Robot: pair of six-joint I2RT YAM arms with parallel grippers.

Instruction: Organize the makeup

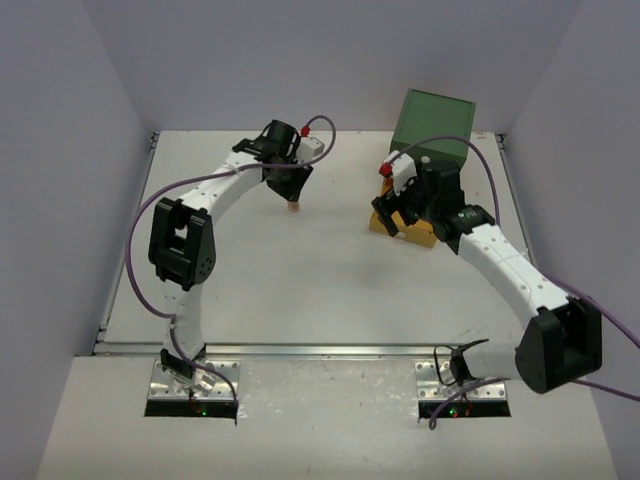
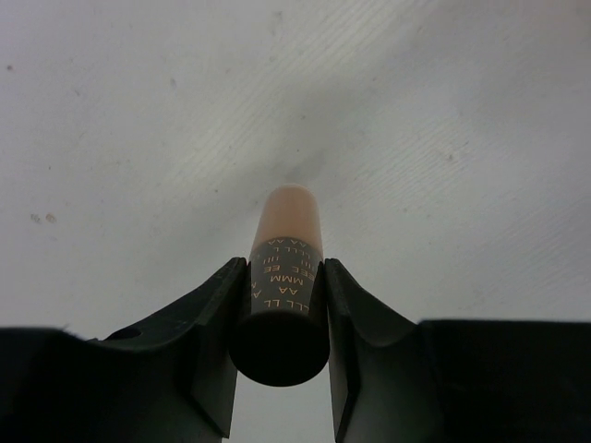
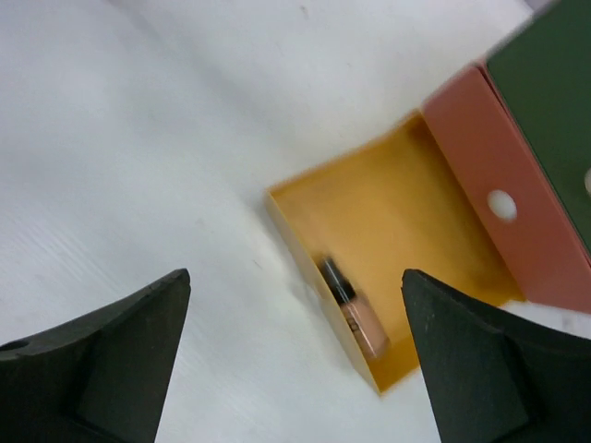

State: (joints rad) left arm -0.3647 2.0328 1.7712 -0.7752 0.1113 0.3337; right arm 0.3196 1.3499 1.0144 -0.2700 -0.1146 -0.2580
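Observation:
My left gripper [image 2: 282, 309] is shut on a tan makeup tube [image 2: 287, 226], with both jaws pressed against its black lettered cap end. In the top view the left gripper [image 1: 290, 190] holds the tube [image 1: 293, 208] pointing down at the table, left of centre at the back. My right gripper [image 3: 295, 277] is open and empty, hovering over the front corner of a pulled-out yellow drawer [image 3: 406, 208]. A second tan tube with a black cap [image 3: 354, 309] lies inside that drawer along its front wall. From above, the right gripper [image 1: 400, 222] covers most of the drawer [image 1: 426, 238].
A green drawer box [image 1: 436, 124] stands at the back right. The right wrist view shows its orange drawer [image 3: 494, 175] shut above the yellow one. White walls enclose the table on three sides. Purple cables loop off both arms.

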